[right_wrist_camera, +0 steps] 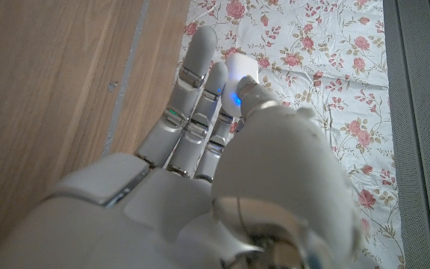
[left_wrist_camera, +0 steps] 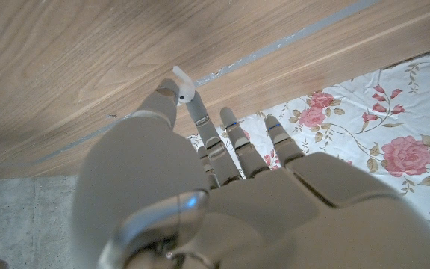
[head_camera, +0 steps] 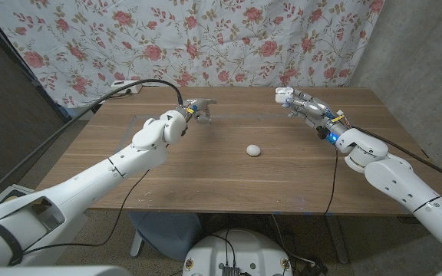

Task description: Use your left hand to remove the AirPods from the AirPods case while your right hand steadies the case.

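Note:
My left hand (head_camera: 193, 110) hovers over the far left part of the table and pinches a white AirPod (left_wrist_camera: 184, 84) between thumb and a finger. My right hand (head_camera: 304, 103) is raised over the far right part of the table. It grips the small white AirPods case (head_camera: 284, 93) between thumb and fingers, and the case (right_wrist_camera: 240, 75) has a blue light beside it on the hand. Whether the case lid is open is hidden. A small white rounded object (head_camera: 253, 150) lies on the table between the two hands, apart from both.
The wooden table (head_camera: 206, 176) carries a faint taped rectangle outline. A flowered cloth (head_camera: 206, 38) hangs behind the far edge. A black cable (head_camera: 129, 88) runs along my left arm, and a white box (head_camera: 126, 85) sits at the far left corner.

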`<state>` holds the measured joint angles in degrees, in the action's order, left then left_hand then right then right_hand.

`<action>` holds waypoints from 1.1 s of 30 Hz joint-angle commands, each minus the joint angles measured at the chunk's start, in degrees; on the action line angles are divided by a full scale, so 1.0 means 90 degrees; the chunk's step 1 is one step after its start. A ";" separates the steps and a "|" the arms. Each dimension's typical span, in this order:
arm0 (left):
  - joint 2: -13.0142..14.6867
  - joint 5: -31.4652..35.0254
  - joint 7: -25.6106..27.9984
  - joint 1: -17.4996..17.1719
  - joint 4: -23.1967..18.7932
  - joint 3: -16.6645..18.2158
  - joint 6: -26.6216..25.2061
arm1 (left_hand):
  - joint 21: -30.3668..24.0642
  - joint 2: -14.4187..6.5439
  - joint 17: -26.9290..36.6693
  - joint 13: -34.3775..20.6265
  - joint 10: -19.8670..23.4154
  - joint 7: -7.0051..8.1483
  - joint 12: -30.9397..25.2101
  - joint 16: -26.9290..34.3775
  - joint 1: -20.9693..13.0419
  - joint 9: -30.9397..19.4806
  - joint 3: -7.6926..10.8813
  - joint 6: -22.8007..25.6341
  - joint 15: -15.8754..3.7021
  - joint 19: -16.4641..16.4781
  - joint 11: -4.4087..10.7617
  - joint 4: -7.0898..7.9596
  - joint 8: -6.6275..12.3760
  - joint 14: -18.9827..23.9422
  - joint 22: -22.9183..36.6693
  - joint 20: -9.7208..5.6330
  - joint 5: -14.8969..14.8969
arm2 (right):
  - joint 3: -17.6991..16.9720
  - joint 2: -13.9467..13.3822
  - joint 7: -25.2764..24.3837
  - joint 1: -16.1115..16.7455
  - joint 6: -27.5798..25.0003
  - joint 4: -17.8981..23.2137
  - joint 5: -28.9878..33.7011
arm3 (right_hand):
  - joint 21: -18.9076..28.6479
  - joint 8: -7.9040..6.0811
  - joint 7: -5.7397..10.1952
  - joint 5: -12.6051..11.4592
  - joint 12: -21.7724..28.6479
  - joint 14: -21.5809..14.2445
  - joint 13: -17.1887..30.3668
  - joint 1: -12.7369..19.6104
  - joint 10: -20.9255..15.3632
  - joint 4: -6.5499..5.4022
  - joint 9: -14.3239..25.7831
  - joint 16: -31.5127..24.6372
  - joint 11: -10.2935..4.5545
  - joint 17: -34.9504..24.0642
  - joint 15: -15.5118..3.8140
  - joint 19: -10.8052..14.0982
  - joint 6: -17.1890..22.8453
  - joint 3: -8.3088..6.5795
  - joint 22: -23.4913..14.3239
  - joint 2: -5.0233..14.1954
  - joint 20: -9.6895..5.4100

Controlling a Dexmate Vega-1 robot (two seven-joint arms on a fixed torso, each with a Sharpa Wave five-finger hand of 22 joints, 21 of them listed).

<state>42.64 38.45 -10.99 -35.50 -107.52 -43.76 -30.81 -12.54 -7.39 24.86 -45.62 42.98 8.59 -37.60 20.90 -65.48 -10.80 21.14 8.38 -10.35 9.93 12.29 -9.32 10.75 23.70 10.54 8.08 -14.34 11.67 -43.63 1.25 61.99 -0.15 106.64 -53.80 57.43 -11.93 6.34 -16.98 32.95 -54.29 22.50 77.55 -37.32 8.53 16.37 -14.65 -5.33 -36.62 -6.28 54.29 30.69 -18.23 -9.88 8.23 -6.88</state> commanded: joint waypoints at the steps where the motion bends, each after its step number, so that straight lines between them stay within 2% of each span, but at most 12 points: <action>1: 0.0031 -0.0125 -0.0022 0.0073 0.0157 -0.0116 -0.0065 | -0.0020 -0.0061 0.0012 -0.0013 -0.0008 -0.0031 -0.0026 -0.0020 -0.0037 -0.0033 -0.0028 0.0027 -0.0206 0.0048 0.0025 0.0003 -0.0010 0.0192 0.0023 0.0023 -0.0005 | 0.0042 0.0016 -0.0016 -0.0052 -0.0027 -0.0014 0.0027 | 0.0044 0.0008 -0.0015 -0.0046 0.1308 -0.0241 0.0660 0.0013 -0.0220 0.0048 0.0031 0.0023 -0.0104 -0.0007 -0.0755 -0.0810 0.0041 -0.0009 -0.0011 0.0050 -0.0527; 13: 0.0041 -0.0244 -0.0036 0.0138 0.0243 -0.0195 -0.0060 | -0.0017 -0.0074 0.0015 -0.0002 -0.0032 -0.0036 -0.0037 -0.0053 -0.0044 -0.0033 -0.0024 0.0025 -0.0187 0.0046 0.0025 0.0006 -0.0010 0.0164 0.0023 0.0026 -0.0001 | 0.0063 0.0028 -0.0021 -0.0080 -0.0047 -0.0025 0.0022 | 0.0065 0.0011 -0.0015 -0.0051 0.1312 -0.0239 0.0668 0.0011 -0.0218 0.0047 0.0031 0.0028 -0.0096 -0.0011 -0.0751 -0.0826 0.0033 -0.0008 -0.0010 0.0048 -0.0526; 15: -0.0035 -0.0595 0.0064 0.0047 0.0325 -0.0016 -0.0003 | -0.0017 -0.0071 0.0008 -0.0005 -0.0035 -0.0036 -0.0042 -0.0069 -0.0046 -0.0033 -0.0020 0.0023 -0.0183 0.0047 0.0025 0.0003 -0.0011 0.0154 0.0023 0.0023 0.0000 | 0.0066 0.0029 -0.0027 -0.0081 -0.0050 -0.0024 0.0024 | 0.0068 0.0010 -0.0018 -0.0052 0.1309 -0.0240 0.0666 0.0017 -0.0214 0.0053 0.0031 0.0028 -0.0098 -0.0012 -0.0757 -0.0829 0.0035 -0.0008 -0.0009 0.0044 -0.0526; 17: 0.0013 -0.0277 -0.0017 0.0174 0.0339 -0.0250 -0.0109 | -0.0016 -0.0075 0.0010 -0.0005 -0.0038 -0.0046 -0.0045 -0.0072 -0.0045 -0.0033 -0.0020 0.0016 -0.0185 0.0047 0.0025 0.0006 -0.0014 0.0153 0.0023 0.0028 0.0000 | 0.0067 0.0031 -0.0019 -0.0081 -0.0052 -0.0027 0.0016 | 0.0072 0.0010 -0.0015 -0.0053 0.1307 -0.0235 0.0665 0.0010 -0.0212 0.0047 0.0030 0.0032 -0.0091 -0.0010 -0.0746 -0.0832 0.0034 -0.0009 -0.0009 0.0048 -0.0526; 19: -0.0007 -0.0516 -0.0006 0.0137 0.0376 -0.0152 -0.0019 | -0.0017 -0.0081 0.0010 -0.0003 -0.0049 -0.0047 -0.0046 -0.0078 -0.0053 -0.0033 -0.0015 0.0011 -0.0189 0.0050 0.0025 0.0003 -0.0016 0.0152 0.0023 0.0020 0.0000 | 0.0068 0.0031 -0.0018 -0.0081 -0.0049 -0.0028 0.0018 | 0.0076 0.0011 -0.0020 -0.0054 0.1306 -0.0237 0.0666 0.0013 -0.0208 0.0049 0.0030 0.0032 -0.0090 -0.0012 -0.0750 -0.0835 0.0034 -0.0009 -0.0009 0.0047 -0.0526; 21: 0.0017 -0.0346 -0.0047 0.0203 0.0380 -0.0284 -0.0063 | -0.0017 -0.0085 0.0011 -0.0004 -0.0053 -0.0051 -0.0048 -0.0081 -0.0053 -0.0033 -0.0014 0.0006 -0.0185 0.0049 0.0025 0.0005 -0.0018 0.0151 0.0023 0.0028 0.0001 | 0.0069 0.0027 -0.0017 -0.0083 -0.0051 -0.0029 0.0022 | 0.0080 0.0009 -0.0020 -0.0055 0.1304 -0.0236 0.0665 0.0013 -0.0203 0.0048 0.0030 0.0033 -0.0096 -0.0012 -0.0749 -0.0838 0.0037 -0.0010 -0.0009 0.0049 -0.0525; 23: -0.0010 -0.0549 -0.0001 0.0161 0.0432 -0.0200 0.0015 | -0.0016 -0.0087 0.0013 0.0001 -0.0062 -0.0047 -0.0045 -0.0081 -0.0053 -0.0033 -0.0015 0.0004 -0.0189 0.0048 0.0025 0.0006 -0.0018 0.0153 0.0023 0.0028 0.0002 | 0.0068 0.0027 -0.0015 -0.0085 -0.0051 -0.0033 0.0018 | 0.0084 0.0010 -0.0021 -0.0056 0.1306 -0.0244 0.0658 0.0007 -0.0219 0.0041 0.0030 0.0030 -0.0086 -0.0013 -0.0742 -0.0840 0.0036 -0.0011 -0.0009 0.0059 -0.0526; 25: 0.0014 -0.0347 -0.0065 0.0238 0.0430 -0.0341 -0.0071 | -0.0016 -0.0083 0.0011 -0.0001 -0.0064 -0.0043 -0.0050 -0.0089 -0.0059 -0.0033 -0.0014 0.0008 -0.0189 0.0051 0.0025 0.0001 -0.0016 0.0148 0.0023 0.0024 0.0003 | 0.0070 0.0025 -0.0013 -0.0088 -0.0056 -0.0034 0.0018 | 0.0088 0.0010 -0.0019 -0.0058 0.1305 -0.0242 0.0657 0.0010 -0.0219 0.0045 0.0030 0.0033 -0.0089 -0.0012 -0.0746 -0.0845 0.0035 -0.0012 -0.0009 0.0055 -0.0526; 27: -0.0002 -0.0474 -0.0032 0.0204 0.0429 -0.0276 -0.0056 | -0.0015 -0.0087 0.0015 0.0003 -0.0073 -0.0049 -0.0049 -0.0093 -0.0056 -0.0033 -0.0015 0.0003 -0.0182 0.0048 0.0025 0.0005 -0.0018 0.0139 0.0023 0.0031 0.0004 | 0.0069 0.0027 -0.0006 -0.0088 -0.0053 -0.0036 0.0013 | 0.0092 0.0010 -0.0017 -0.0059 0.1309 -0.0240 0.0662 0.0010 -0.0222 0.0046 0.0030 0.0036 -0.0100 -0.0011 -0.0748 -0.0848 0.0035 -0.0012 -0.0008 0.0053 -0.0527; 33: 0.0018 -0.0351 -0.0098 0.0269 0.0475 -0.0410 -0.0122 | -0.0012 -0.0095 0.0028 0.0003 -0.0089 -0.0044 -0.0055 -0.0098 -0.0060 -0.0033 -0.0020 0.0000 -0.0185 0.0043 0.0025 0.0008 -0.0017 0.0128 0.0023 0.0032 0.0009 | 0.0068 0.0031 0.0004 -0.0087 -0.0041 -0.0043 0.0012 | 0.0100 0.0008 -0.0020 -0.0062 0.1312 -0.0235 0.0671 0.0004 -0.0213 0.0040 0.0029 0.0044 -0.0105 -0.0008 -0.0741 -0.0856 0.0041 -0.0015 -0.0008 0.0058 -0.0527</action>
<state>42.73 34.94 -11.16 -33.89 -104.13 -46.01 -31.33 -12.55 -7.82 24.84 -45.36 42.44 8.59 -37.83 20.01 -65.87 -10.80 21.13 8.38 -10.47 9.93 12.37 -9.32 10.75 23.74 10.53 8.09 -13.90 12.24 -43.40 1.09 61.27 -0.58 106.38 -53.62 58.08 -11.93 6.34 -17.22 32.96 -54.32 22.51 77.38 -37.32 8.53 16.37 -14.39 -5.33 -36.62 -6.25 54.29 30.69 -18.23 -9.88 8.02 -6.88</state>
